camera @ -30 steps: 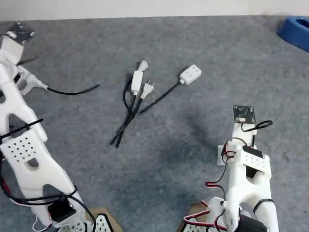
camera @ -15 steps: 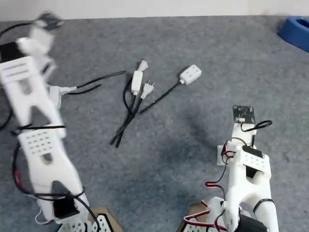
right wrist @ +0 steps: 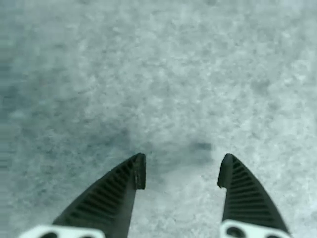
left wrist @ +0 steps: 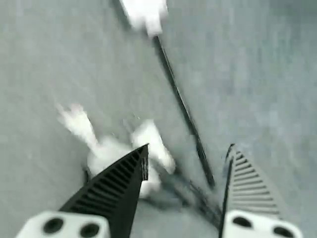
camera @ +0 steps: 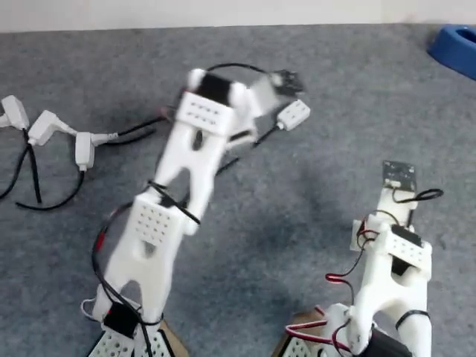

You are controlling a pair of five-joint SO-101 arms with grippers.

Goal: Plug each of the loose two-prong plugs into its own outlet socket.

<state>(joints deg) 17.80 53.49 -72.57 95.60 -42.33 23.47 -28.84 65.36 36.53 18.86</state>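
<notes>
Directly below the left claw [left wrist: 187, 148], whose jaws stand wide apart, lie two white plugs [left wrist: 109, 148] on the grey surface [left wrist: 257, 74]. They sit just beside the tip of one finger [left wrist: 124, 183], partly behind it and outside the gap; whether that finger touches them I cannot tell. Through the gap runs a black cable [left wrist: 183, 109], nearer the other finger. It leads ahead of the claw to the white outlet socket [left wrist: 146, 12], which lies well beyond the fingertips.

Seen from the high view, the left arm [camera: 193, 141] stretches across the middle of the surface and covers those plugs, with the outlet socket just past its wrist end. Well apart from this claw, on the arm's other side, three more white cable ends [camera: 44, 125] lie with their black leads.

The right claw [right wrist: 183, 158] is likewise wide open, holding nothing, over bare grey surface and far from every plug. The right arm [camera: 390, 253] stands upright well apart from the left arm. A blue thing [camera: 455, 43] sits far beyond the right claw.
</notes>
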